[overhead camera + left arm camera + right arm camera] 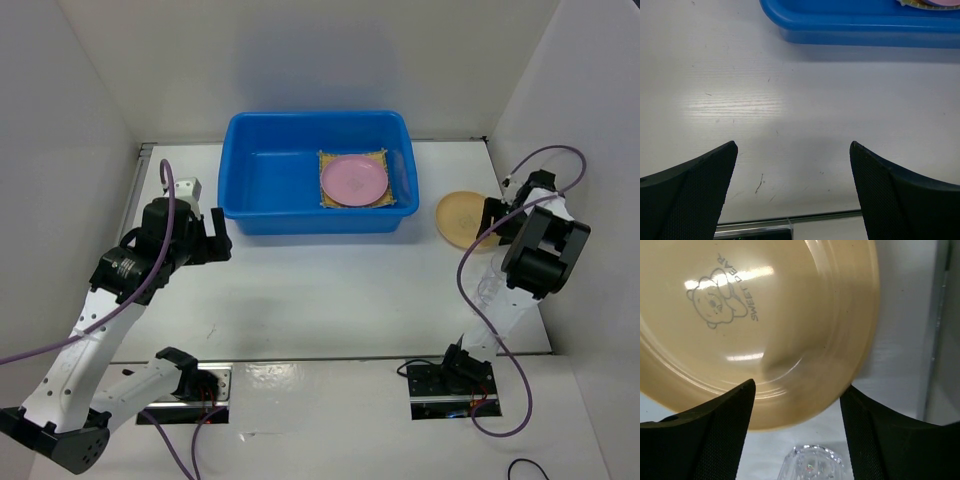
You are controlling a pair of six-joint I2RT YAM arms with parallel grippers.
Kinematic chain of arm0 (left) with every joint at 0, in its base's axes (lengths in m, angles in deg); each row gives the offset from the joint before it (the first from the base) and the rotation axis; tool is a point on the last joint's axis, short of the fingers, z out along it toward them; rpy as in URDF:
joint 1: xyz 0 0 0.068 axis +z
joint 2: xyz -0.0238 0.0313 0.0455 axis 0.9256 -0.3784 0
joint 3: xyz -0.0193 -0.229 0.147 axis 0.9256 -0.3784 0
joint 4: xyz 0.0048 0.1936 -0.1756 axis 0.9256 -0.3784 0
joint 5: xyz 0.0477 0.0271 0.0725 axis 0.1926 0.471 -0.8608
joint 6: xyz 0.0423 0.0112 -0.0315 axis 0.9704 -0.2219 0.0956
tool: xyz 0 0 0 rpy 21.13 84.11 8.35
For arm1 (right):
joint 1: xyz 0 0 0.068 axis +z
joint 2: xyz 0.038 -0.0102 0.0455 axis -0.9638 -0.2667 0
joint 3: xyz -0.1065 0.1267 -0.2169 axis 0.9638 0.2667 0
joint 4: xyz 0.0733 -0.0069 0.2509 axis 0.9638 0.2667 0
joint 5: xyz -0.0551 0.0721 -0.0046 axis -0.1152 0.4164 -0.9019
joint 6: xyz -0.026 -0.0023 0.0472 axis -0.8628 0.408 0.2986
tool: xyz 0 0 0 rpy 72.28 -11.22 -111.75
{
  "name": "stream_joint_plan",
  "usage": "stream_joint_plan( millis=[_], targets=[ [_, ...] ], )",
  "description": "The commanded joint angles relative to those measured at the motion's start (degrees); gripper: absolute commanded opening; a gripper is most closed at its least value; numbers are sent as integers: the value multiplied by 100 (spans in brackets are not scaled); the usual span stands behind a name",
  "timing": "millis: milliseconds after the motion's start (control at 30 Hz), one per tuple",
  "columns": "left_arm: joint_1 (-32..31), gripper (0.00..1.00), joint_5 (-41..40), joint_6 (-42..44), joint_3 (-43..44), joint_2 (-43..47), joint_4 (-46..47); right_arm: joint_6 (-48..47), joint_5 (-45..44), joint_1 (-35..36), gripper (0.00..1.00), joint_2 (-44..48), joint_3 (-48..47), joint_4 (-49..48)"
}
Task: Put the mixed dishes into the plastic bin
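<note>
Right wrist: glossy tan plate (805,305) w/ bear drawing (715,302).

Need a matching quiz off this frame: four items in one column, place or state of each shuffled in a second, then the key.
Column 1
1. pink plate
2. tan plate
3. mat
4. left gripper

Column 2
A. on the table, right of the bin
B. in the bin, under a plate
C. open, over bare table
D. in the bin, on top of the mat

Pairs: 1-D, 2-A, 3-B, 4-C
</note>
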Motion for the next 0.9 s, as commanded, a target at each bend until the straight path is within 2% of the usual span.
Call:
stream_joint_plan(
  millis=[0, 67, 167, 200, 300, 333, 567, 733, 867],
  targets=[
    [32, 99, -116, 23, -30, 90, 126, 249, 193, -32, 72, -147, -243, -48],
    [32, 99, -116, 23, -82, 90, 126, 249, 193, -32, 68, -270, -243, -49],
    [32, 99, -116, 23, -83, 90, 126, 249, 245, -32, 48, -270, -243, -49],
    [32, 99, -116, 23, -83, 90, 126, 249, 245, -32, 30, -270, -243, -49],
    [32, 99, -116, 23, -83, 143, 126, 249, 245, -32, 4, -121, -312, 4],
    [32, 99, -116, 23, -83, 143, 126, 249, 245, -32, 0, -42, -374, 65],
    [32, 100, -116, 23, -135, 248, 179, 433, 8, -32, 0, 1239, -1085, 319],
    [32, 100, -116, 23, -135, 301, 179, 652, -45, 143, 0, 1592, -2769, 837],
    [32, 100, -116, 23, -188, 363, 179, 855, 35, 354, 0, 1758, -3686, 1033]
  ],
)
